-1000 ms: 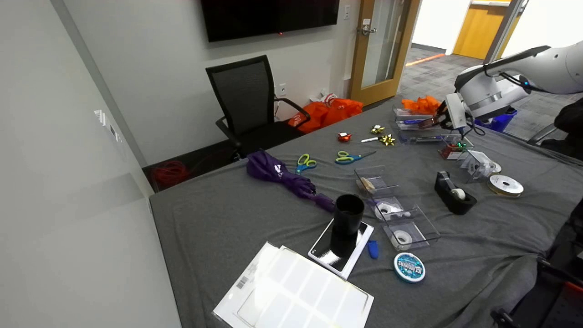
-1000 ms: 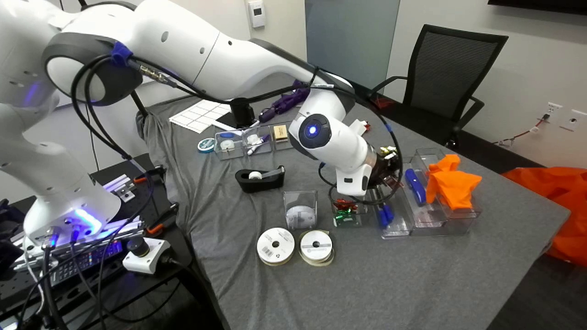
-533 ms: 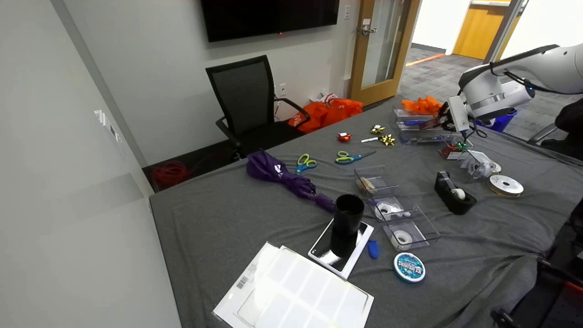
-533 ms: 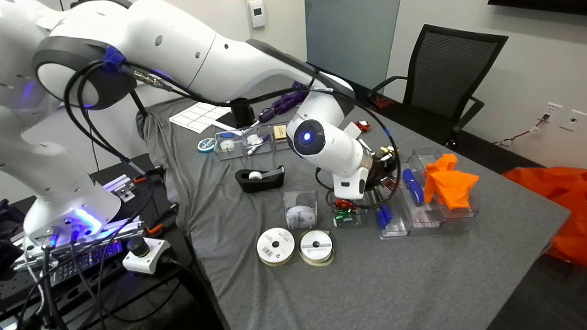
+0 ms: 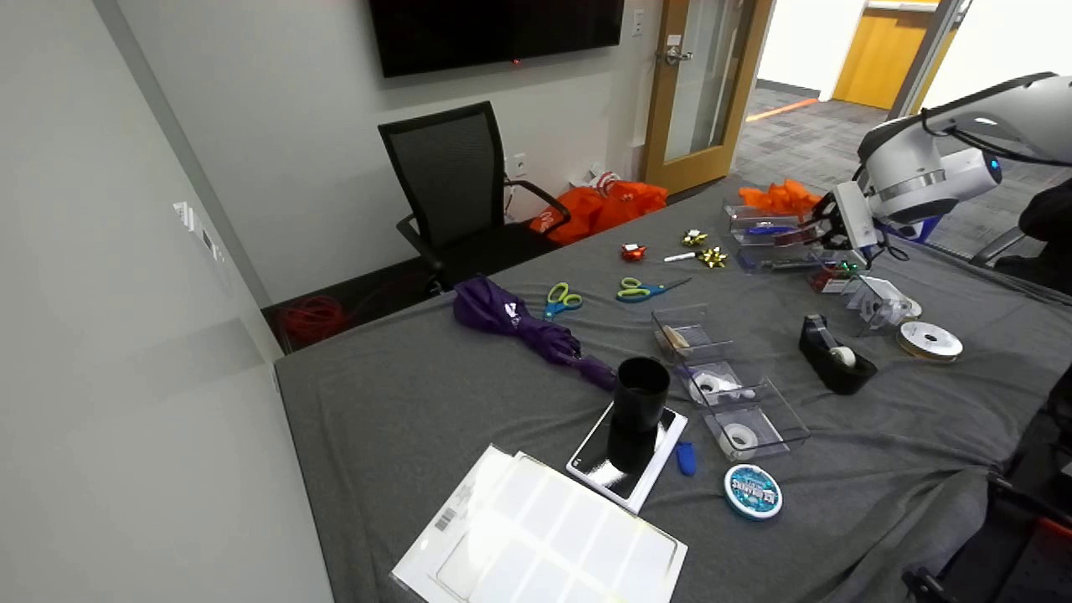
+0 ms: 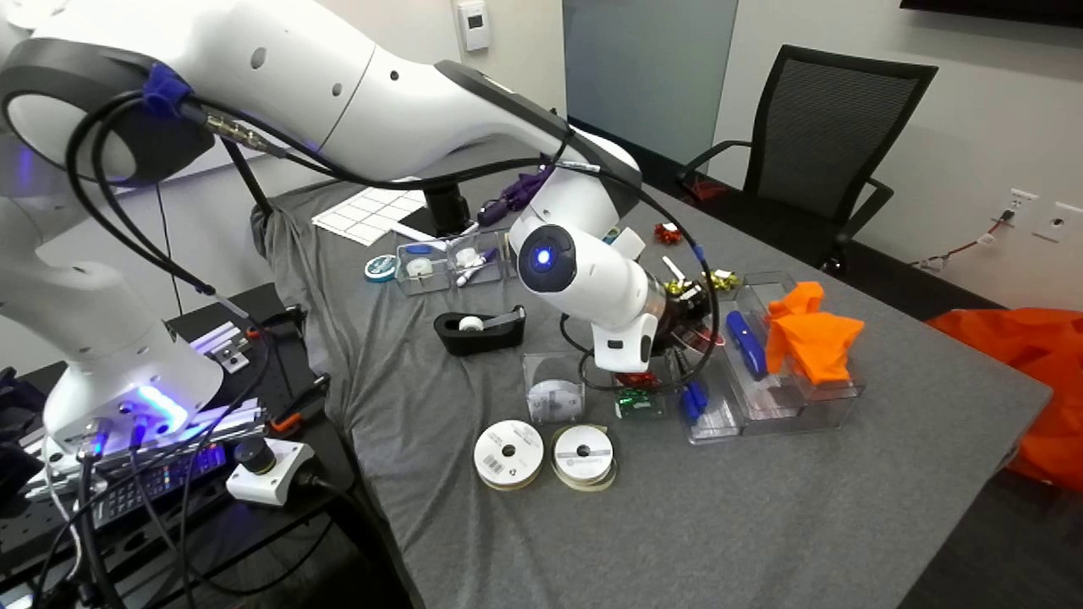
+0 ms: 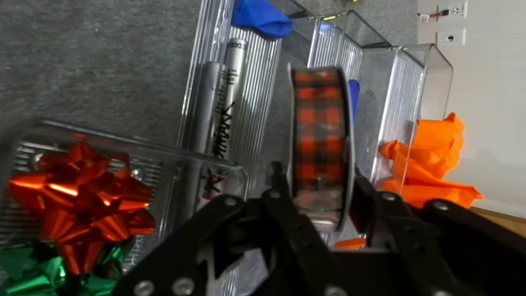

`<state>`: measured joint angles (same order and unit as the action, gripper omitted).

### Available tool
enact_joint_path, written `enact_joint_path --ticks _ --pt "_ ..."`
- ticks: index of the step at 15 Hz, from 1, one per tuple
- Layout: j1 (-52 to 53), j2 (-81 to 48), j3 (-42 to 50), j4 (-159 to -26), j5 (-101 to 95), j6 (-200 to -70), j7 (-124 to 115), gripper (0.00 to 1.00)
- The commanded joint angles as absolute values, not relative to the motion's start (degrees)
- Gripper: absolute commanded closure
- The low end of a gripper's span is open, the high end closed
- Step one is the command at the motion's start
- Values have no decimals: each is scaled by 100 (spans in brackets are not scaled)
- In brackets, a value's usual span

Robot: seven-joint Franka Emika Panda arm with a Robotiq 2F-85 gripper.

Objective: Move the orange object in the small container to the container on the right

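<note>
My gripper point(image 7: 318, 181) is opening around a spool of red-and-black plaid ribbon point(image 7: 320, 127), with one finger on each side of it. The spool stands upright over the clear divided organizer point(image 7: 257, 94). A shiny orange-red bow point(image 7: 86, 197) lies with a green bow in a small clear container point(image 7: 135, 142), to the left of the gripper in the wrist view. An orange cloth point(image 6: 812, 334) hangs over the organizer's far compartments; it also shows in the wrist view point(image 7: 431, 164). In an exterior view the wrist point(image 6: 630, 296) partly hides the gripper.
The organizer also holds a blue tool point(image 6: 746, 342) and silver markers point(image 7: 228, 107). Near the small container stand a clear box point(image 6: 554, 389), white ribbon spools point(image 6: 508, 452) and a black tape dispenser point(image 6: 480, 331). Gold bows point(image 5: 712, 257) and scissors point(image 5: 641, 291) lie beyond.
In the exterior views my arm has drawn back toward the robot's base with the spool. The organizer, with the orange cloth and blue tool, has shifted slightly the same way. The small container stays put.
</note>
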<state>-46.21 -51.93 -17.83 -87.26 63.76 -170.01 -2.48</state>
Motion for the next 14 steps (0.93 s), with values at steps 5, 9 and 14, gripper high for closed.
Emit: enact_joint_path --ticks 5,9,14 --pt "-4793 -4807 -1903 -9354 6530 -17054 -80 1" --pt "-4813 -4735 -1911 -9433 6533 -17043 -58 0" --pt "-4880 -4637 -1958 -9521 6547 -16962 -6 0"
